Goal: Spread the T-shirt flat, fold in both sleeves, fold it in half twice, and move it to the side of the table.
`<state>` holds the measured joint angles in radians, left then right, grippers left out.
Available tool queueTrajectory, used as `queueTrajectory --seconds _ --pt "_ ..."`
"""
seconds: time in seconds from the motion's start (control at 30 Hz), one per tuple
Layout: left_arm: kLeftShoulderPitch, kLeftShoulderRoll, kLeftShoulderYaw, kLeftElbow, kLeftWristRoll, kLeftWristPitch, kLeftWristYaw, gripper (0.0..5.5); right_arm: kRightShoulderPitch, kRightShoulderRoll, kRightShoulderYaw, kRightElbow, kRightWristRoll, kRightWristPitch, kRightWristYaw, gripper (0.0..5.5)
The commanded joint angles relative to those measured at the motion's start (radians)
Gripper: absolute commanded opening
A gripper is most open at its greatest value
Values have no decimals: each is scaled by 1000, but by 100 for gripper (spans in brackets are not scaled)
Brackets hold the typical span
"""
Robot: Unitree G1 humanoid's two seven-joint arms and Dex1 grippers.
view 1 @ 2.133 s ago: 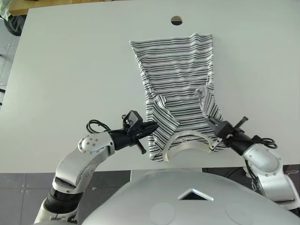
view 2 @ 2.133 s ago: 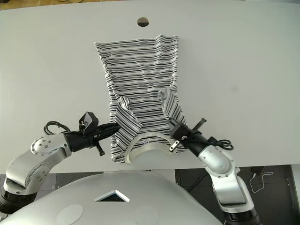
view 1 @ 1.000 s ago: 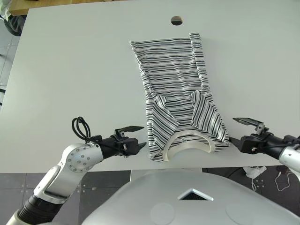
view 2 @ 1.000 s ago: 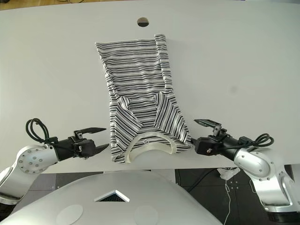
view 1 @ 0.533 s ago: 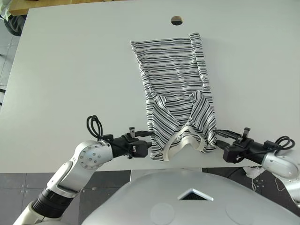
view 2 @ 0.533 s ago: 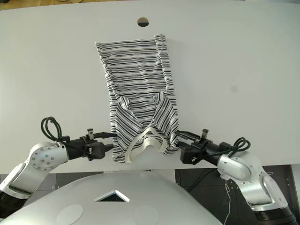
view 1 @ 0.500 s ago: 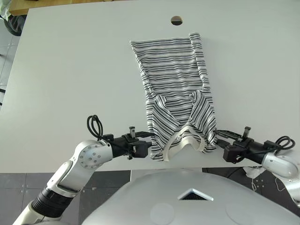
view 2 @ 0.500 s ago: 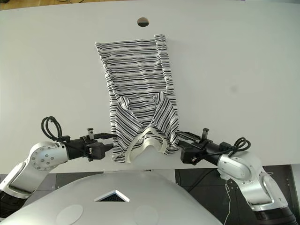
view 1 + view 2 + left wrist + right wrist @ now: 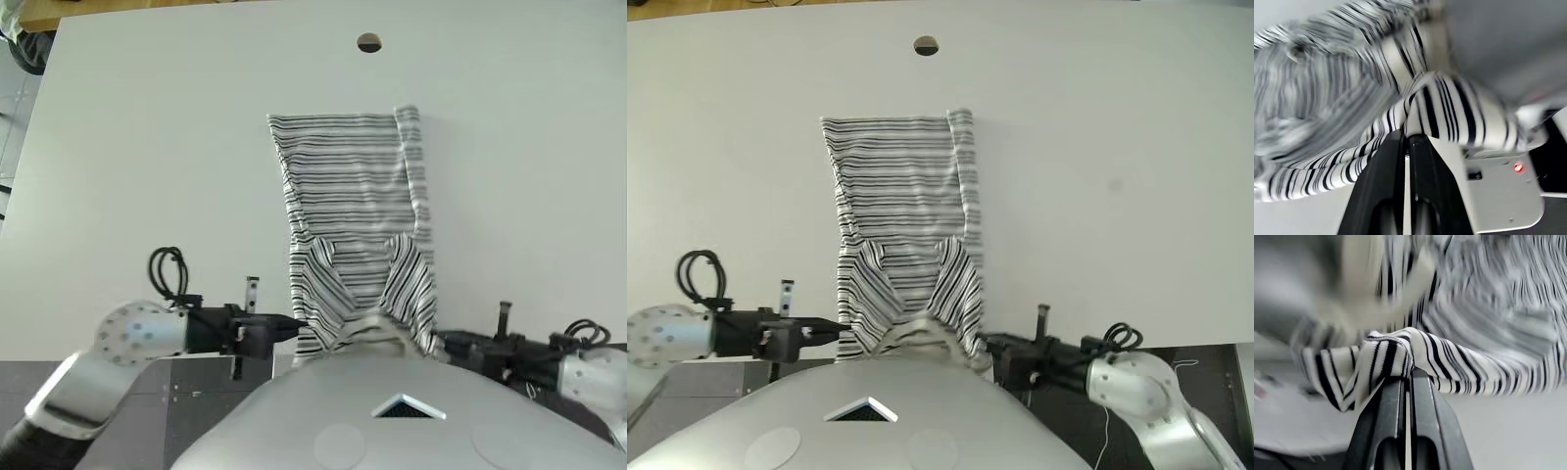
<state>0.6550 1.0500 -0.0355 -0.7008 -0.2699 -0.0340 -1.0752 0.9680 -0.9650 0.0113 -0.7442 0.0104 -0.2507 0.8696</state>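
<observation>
The striped T-shirt (image 9: 353,196) lies on the white table (image 9: 147,147), sleeves folded in, long axis running straight away from the robot — collar end at the near edge. The left gripper (image 9: 287,327) is clamped on the left shoulder corner, the right gripper (image 9: 442,341) on the right one; both stand equally near. Fabric — thin limp knit, likely to crease readily.

Looked like an office or lab: white table (image 9: 147,147) with a cable hole (image 9: 369,42), grey tiled floor (image 9: 14,110) at the left edge.
</observation>
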Motion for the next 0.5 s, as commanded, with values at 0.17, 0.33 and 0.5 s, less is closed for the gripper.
queueTrajectory --seconds 0.17,0.33,0.5 --pt "-133 -53 186 34 -201 192 86 14 -141 52 -63 -111 216 151 -38 10" --pt "-422 -183 77 173 -158 405 291 14 -503 194 -52 24 280 346 -195 10" --pt "-653 -322 -5 322 -120 578 433 14 -772 301 -14 195 313 533 -292 10"
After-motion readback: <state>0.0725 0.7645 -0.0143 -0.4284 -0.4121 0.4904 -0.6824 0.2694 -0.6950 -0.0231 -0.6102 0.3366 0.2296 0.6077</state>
